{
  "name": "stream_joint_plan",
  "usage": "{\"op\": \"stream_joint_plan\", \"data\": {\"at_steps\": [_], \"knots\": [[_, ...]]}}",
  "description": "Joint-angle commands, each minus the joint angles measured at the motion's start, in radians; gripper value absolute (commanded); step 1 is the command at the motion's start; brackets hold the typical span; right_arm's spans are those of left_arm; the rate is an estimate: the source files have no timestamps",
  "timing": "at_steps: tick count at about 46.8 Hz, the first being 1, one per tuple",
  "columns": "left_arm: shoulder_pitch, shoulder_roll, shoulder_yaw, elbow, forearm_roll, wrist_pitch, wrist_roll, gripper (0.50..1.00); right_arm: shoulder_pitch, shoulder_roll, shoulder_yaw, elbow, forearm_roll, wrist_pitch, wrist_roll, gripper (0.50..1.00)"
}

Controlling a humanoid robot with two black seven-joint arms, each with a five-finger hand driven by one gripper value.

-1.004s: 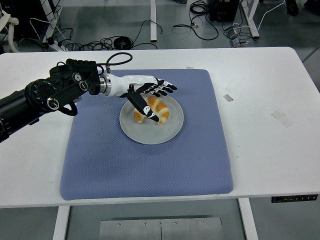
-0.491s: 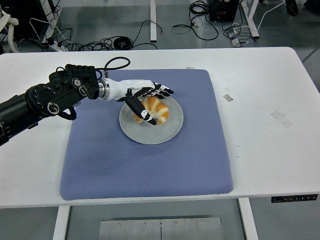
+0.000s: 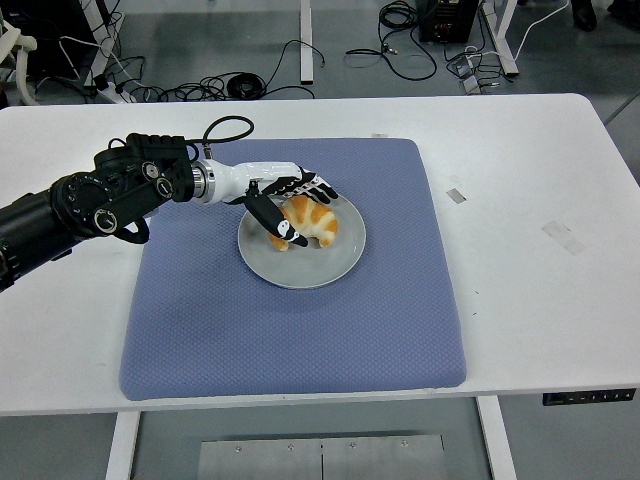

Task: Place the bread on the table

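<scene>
1. Nearest the camera, the white worktop (image 3: 560, 330) is carrying a blue mat (image 3: 300, 330) that is covering most of its middle; the front half of the mat is lying bare.
2. Further in, a grey plate (image 3: 325, 265) is sitting on the mat, slightly left of centre and towards its far half.
3. The bread (image 3: 312, 222), a golden croissant-shaped piece, is lying across the middle of the plate, towards its far side.
4. The left hand (image 3: 285, 200) is reaching in from the left edge, its thumb (image 3: 272, 222) pressing along the near left side of the bread while the other fingers (image 3: 315, 190) are arching over its far side.
5. The fingers are closing around the bread, so the grasp appears to be the step in hand; whether the bread is already clear of the plate cannot be told.
6. Next, the move calls for lifting it gently, since soft bread is likely to squash, then carrying it past the plate rim to an open surface.
7. The right hand is not showing anywhere.
8. Beyond the worktop, cables (image 3: 240, 80) are trailing across the floor.
</scene>
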Motion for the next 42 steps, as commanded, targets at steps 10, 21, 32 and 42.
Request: {"op": "stream_joint_plan", "data": {"at_steps": [10,21,32,42], "knots": [[-0.004,0.004,0.0,0.0,-0.002,0.0,0.0,0.73,0.0,0.0,0.0,-0.001,0.0,-0.001,0.0,1.0],[-0.002,0.004,0.0,0.0,-0.002,0.0,0.0,0.73,0.0,0.0,0.0,-0.001,0.0,-0.001,0.0,1.0],[-0.008,0.004,0.001,0.0,0.003,0.0,0.0,0.721,0.0,0.0,0.0,-0.001,0.0,-0.001,0.0,1.0],[-0.008,0.004,0.001,0.0,0.006,0.0,0.0,0.68,0.0,0.0,0.0,-0.001,0.0,-0.001,0.0,1.0]]}}
